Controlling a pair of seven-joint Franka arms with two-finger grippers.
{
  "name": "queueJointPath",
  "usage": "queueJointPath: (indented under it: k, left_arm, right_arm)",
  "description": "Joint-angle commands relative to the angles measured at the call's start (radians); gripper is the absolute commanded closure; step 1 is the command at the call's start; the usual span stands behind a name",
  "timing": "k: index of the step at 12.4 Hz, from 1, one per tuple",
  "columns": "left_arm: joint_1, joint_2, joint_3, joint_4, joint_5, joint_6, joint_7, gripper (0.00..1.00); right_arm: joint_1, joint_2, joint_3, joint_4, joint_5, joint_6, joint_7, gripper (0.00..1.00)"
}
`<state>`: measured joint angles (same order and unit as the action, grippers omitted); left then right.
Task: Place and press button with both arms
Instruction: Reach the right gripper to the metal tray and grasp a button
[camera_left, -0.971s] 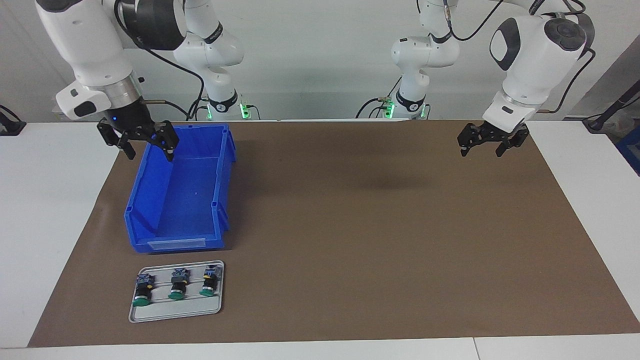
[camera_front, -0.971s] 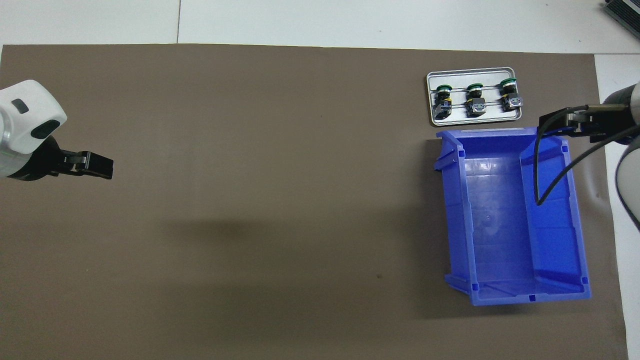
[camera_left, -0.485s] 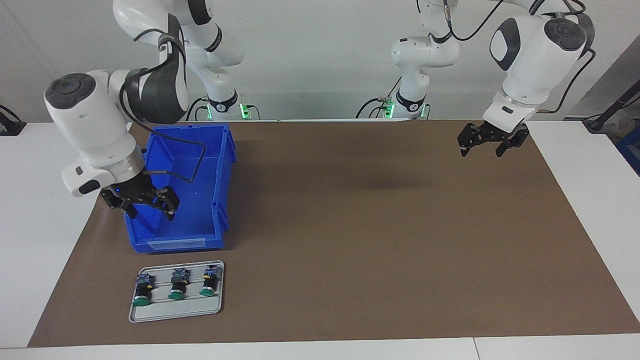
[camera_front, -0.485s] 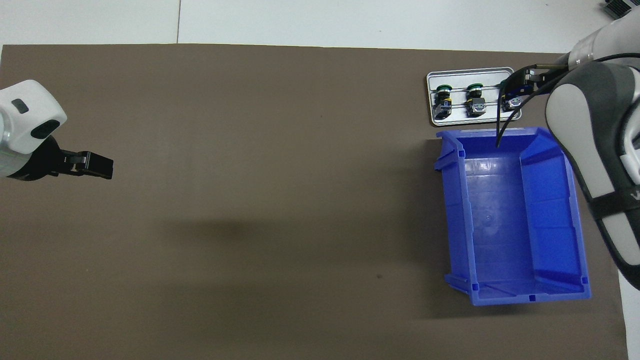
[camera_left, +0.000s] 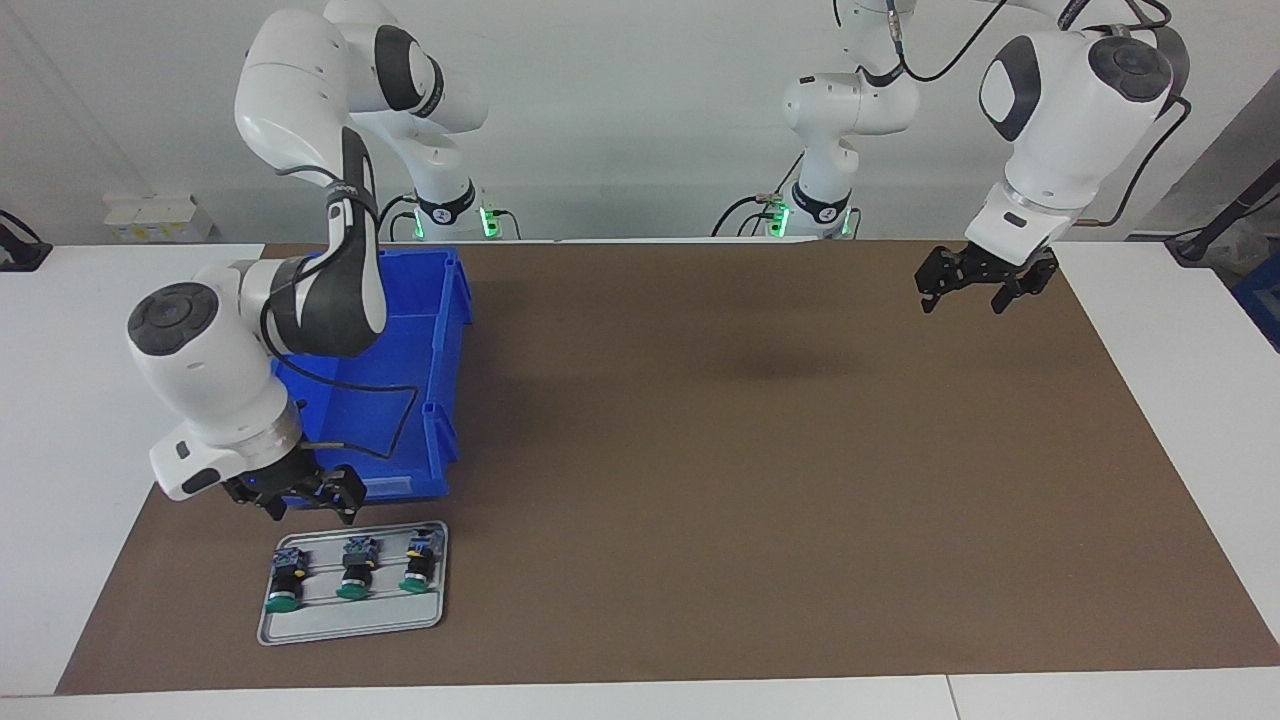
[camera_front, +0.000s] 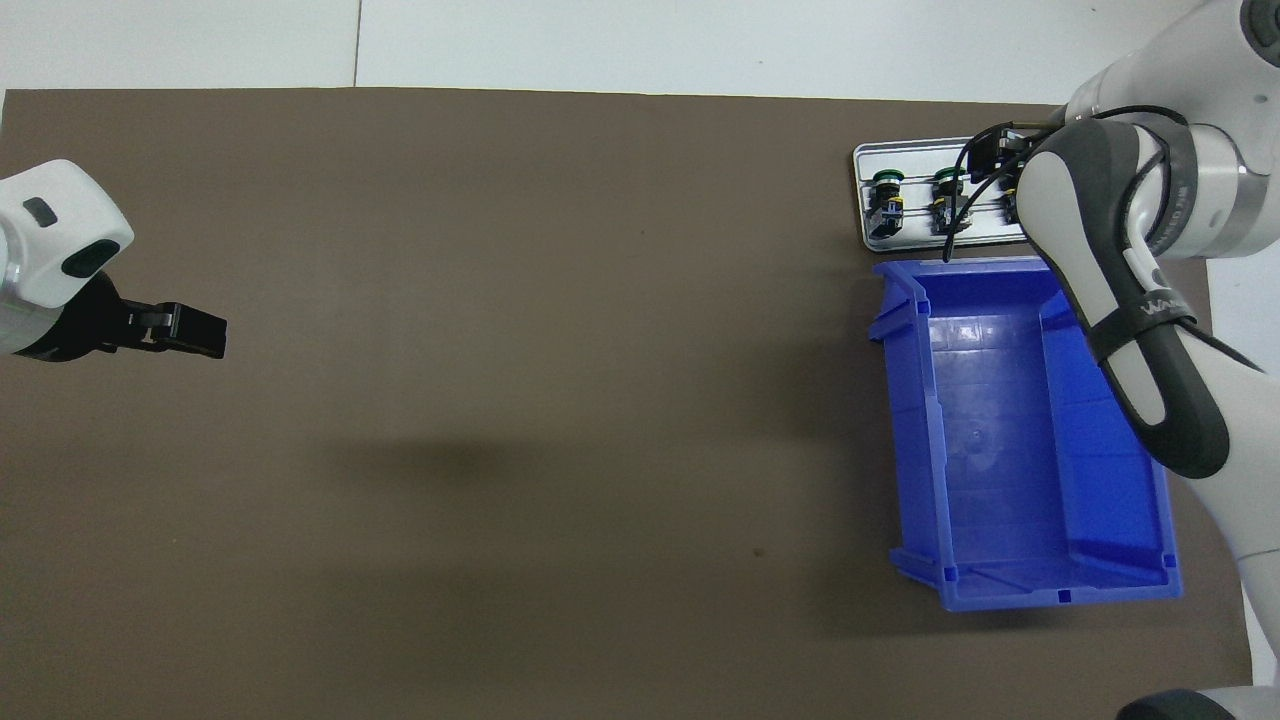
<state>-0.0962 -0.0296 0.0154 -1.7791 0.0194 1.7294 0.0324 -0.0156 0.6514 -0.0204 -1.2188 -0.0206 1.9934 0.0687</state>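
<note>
Right claw (camera_left: 308, 499), released with its fingers spread, hangs well above the tray (camera_left: 350, 622), over the tray's edge nearest the blue bin (camera_left: 400, 330). Three green-capped buttons (camera_left: 357, 568) lie side by side on that tray, caps toward the counter's edge farthest from the robots; which one is the task's cannot be told. Tray and bin sit close together at the right arm's end of the counter, the tray close to the mat's edge farthest from the robots, the bin nearer the robots with only a thin gap between them. Left claw (camera_left: 980, 290), also released and holding nothing, waits above the brown mat (camera_left: 760, 480) toward the left arm's end, about midway between the edges nearest and farthest from the robots. Between the two claws the mat is wide and bare. White counter (camera_left: 80, 420) borders the mat at both ends, and a pale wall stands at the robots' backs.
</note>
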Motion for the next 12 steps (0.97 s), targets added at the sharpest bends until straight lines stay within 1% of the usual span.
queueJointPath:
  k: [1, 2, 3, 6, 12]
  left_arm:
    - [0.012, -0.030, -0.006, -0.033, -0.002, 0.016, 0.004, 0.00]
    - [0.012, -0.030, -0.006, -0.033, -0.002, 0.015, 0.004, 0.00]
    - [0.012, -0.030, -0.006, -0.033, -0.002, 0.016, 0.004, 0.00]
    - [0.010, -0.030, -0.006, -0.033, -0.002, 0.015, 0.004, 0.00]
    - [0.012, -0.030, -0.006, -0.033, -0.002, 0.015, 0.004, 0.00]
  right_arm:
    - [-0.023, 0.089, 0.016, 0.073, 0.019, 0.030, -0.065, 0.08]
    - [-0.023, 0.103, 0.016, 0.073, 0.021, 0.042, -0.079, 0.09]
    - [-0.023, 0.120, 0.016, 0.071, 0.021, 0.053, -0.098, 0.12]
    - [-0.017, 0.159, 0.020, 0.064, 0.030, 0.128, -0.101, 0.15]
    - [-0.007, 0.137, 0.020, -0.018, 0.034, 0.168, -0.104, 0.22]
